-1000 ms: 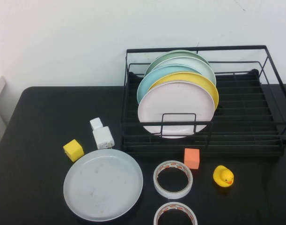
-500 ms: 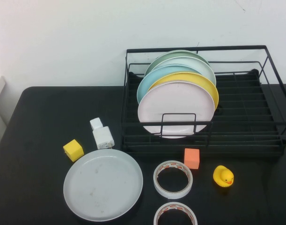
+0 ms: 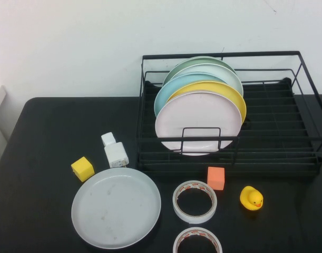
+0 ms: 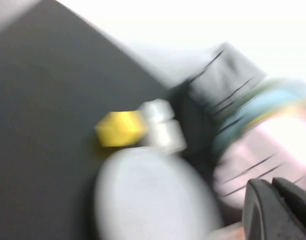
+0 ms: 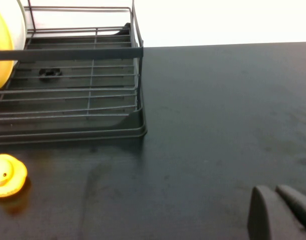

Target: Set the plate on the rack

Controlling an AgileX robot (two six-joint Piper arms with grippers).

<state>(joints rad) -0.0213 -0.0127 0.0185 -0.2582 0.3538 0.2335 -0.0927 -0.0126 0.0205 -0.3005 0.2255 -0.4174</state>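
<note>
Five plates stand in the rack (image 3: 266, 132); one grey plate (image 3: 116, 207) and two tape rolls (image 3: 195, 201) lie on the desk (image 3: 39, 158); left hand (image 4: 280, 210) and right hand (image 5: 280, 212) pressed together, off to the sides

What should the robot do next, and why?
Probably move the shut left gripper toward the grey plate and open it: the plate lies flat on the table, outside the rack. The right gripper, shut, is off to the right of the rack.
</note>
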